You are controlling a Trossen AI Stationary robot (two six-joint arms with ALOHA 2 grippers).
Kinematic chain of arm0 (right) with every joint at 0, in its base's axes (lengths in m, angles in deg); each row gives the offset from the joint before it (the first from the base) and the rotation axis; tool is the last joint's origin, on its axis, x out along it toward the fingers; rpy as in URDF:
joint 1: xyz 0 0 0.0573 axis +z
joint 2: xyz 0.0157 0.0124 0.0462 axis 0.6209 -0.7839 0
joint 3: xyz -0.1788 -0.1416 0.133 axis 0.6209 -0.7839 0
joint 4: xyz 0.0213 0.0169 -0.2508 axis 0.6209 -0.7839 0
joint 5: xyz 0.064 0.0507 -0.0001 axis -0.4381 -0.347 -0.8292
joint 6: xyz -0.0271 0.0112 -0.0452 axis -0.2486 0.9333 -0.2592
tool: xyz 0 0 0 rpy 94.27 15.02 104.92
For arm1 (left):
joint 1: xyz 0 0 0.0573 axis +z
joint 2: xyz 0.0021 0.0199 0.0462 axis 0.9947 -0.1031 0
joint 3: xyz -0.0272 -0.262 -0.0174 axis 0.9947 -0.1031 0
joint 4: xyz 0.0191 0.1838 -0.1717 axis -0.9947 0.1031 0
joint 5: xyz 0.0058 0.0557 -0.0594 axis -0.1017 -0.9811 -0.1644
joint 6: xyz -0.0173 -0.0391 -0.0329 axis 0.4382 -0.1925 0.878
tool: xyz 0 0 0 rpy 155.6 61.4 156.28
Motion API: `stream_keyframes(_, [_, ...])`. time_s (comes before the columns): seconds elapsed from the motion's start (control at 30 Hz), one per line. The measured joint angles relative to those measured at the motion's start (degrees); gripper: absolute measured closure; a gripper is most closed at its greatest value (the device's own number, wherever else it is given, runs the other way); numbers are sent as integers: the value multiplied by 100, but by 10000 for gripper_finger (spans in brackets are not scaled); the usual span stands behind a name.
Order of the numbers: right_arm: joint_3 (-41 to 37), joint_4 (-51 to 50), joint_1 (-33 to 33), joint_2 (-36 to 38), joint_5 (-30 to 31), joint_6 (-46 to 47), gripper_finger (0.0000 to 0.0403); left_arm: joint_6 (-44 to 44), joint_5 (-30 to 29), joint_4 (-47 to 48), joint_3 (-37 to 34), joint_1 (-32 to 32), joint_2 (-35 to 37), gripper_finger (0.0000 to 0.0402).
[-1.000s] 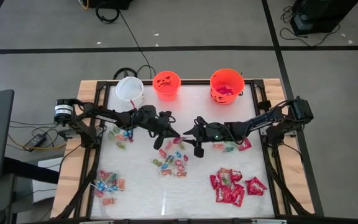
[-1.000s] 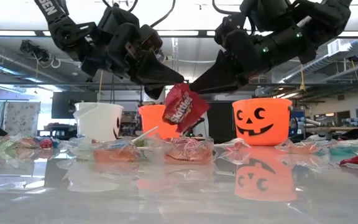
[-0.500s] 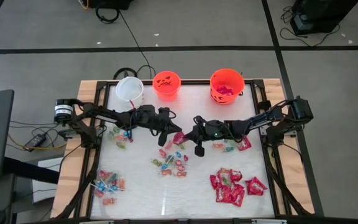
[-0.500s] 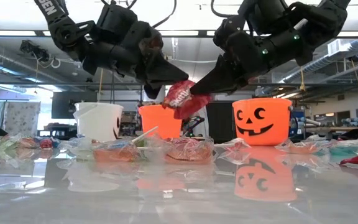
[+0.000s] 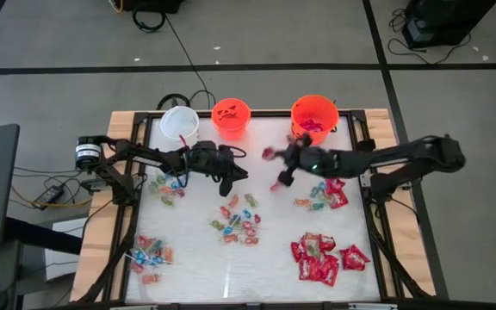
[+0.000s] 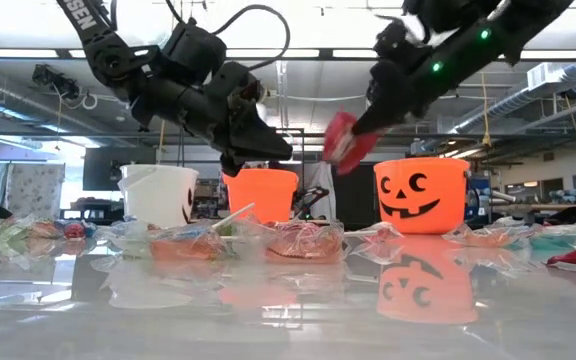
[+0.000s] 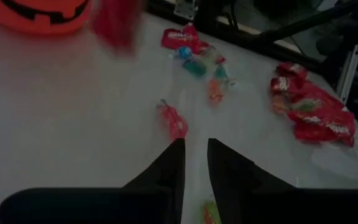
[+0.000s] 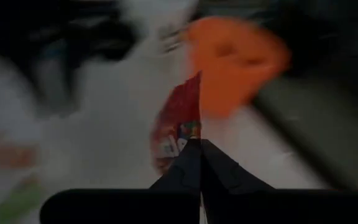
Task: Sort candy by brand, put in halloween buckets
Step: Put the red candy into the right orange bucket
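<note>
1. Sitting at the far edge of the tabletop toward its left corner is the white bucket (image 5: 180, 125), with a black face mark visible on it in the low view (image 6: 158, 195).
2. Just beside it along the same far edge stands the small orange bucket (image 5: 230, 116), its jack-o'-lantern face turned upward toward the overhead camera.
3. Near the left edge lies a loose cluster of small wrapped candy (image 5: 165, 188), and a second cluster with lollipops (image 5: 149, 257) lies toward the near left corner.
4. Hanging above the tabletop in front of the small orange bucket, the left gripper (image 5: 232, 177) holds nothing; its wrist view shows the two dark fingers (image 7: 169, 163) parted by a narrow gap over bare surface.
5. Around the middle of the tabletop sits a scatter of tiny colored pieces (image 5: 237, 221).
6. Raised between the two orange buckets, the right gripper (image 5: 275, 164) has its fingers pressed together on a red packet (image 6: 341, 141), which the right wrist view shows pinched at the fingertips (image 8: 199, 154).
7. The packet hangs in the air, just short of the larger orange bucket (image 5: 314, 117), which stands at the far edge toward the right corner and has pink pieces inside.
8. Near the right edge lie a few mixed wrapped pieces (image 5: 324, 195), and toward the near right corner a pile of red packets (image 5: 324, 257).
</note>
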Motion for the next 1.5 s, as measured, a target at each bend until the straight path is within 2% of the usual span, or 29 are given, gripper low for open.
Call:
stream_keyframes(0.1, [2, -314, -239, 607, 901, -374, 398, -1, -37, -24, 0, -16, 0, 326])
stream_keyframes(0.17, [2, -652, -470, 947, 1286, -509, 398, 37, -63, 21, 0, -33, 0, 326])
stream_keyframes(0.33, [2, -1197, -1283, 1413, 1451, -40, 398, 25, -178, 51, 0, -134, 0, 326])
stream_keyframes(0.53, [2, -1613, -2179, 1387, 1010, 274, 381, 3, -366, 74, 0, -160, 0, 325])
stream_keyframes(0.7, [0, -1895, -2610, 1367, 235, 373, 332, 8, -366, 310, 0, -162, 0, 325])
stream_keyframes(0.9, [0, -1919, -2846, 1520, -350, 369, 281, 5, -322, 131, 0, -250, 0, 324])
stream_keyframes(0.97, [1, -1949, -2757, 1654, -1073, 278, 272, 5, -321, 133, 0, -289, 0, 322])
stream_keyframes(1.03, [4, -2059, -2524, 1750, -2166, 95, 271, 31, -253, 163, 0, -348, 0, 321])
stream_keyframes(1.1, [4, -2303, -2132, 1756, -2554, 236, 273, 128, -139, 130, 0, -452, 0, 321])
stream_keyframes(1.2, [2, -2863, -1492, 1754, -2320, 763, 280, 68, -76, 115, 0, -685, 0, 321])
stream_keyframes(1.4, [2, -4602, -238, 1565, -1266, 2418, 285, -139, -422, 136, 0, -948, 0, 321])
stream_keyframes(1.5, [0, -5549, 98, 1413, -1376, 3656, 285, -143, -427, 145, 0, -960, 0, 321])
